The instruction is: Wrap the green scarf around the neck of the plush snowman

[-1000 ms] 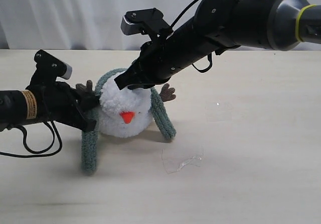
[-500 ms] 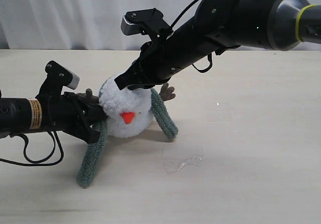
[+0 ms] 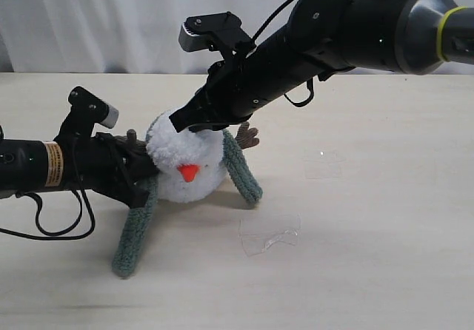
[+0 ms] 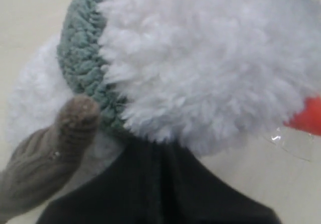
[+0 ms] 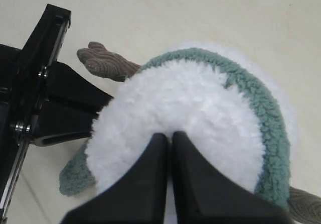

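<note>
right gripper [image 3: 182,121]: jaws pinch snowman [image 3: 194,152], steadying it | left gripper [image 3: 145,176]: jaws just opening beside scarf [image 3: 136,228] strand, ready to wrap

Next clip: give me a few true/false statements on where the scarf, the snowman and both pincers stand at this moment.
1. The ends of the green scarf are crossed under the orange nose of the plush snowman. False: they hang apart, one on each side.
2. The right pincer is shut against the snowman's white fluff. True.
3. The left pincer hangs well clear of the scarf. False: it is just opening at the scarf's left strand, right beside the snowman.
4. A clear plastic scrap lies on the table, apart from the scarf. True.
</note>
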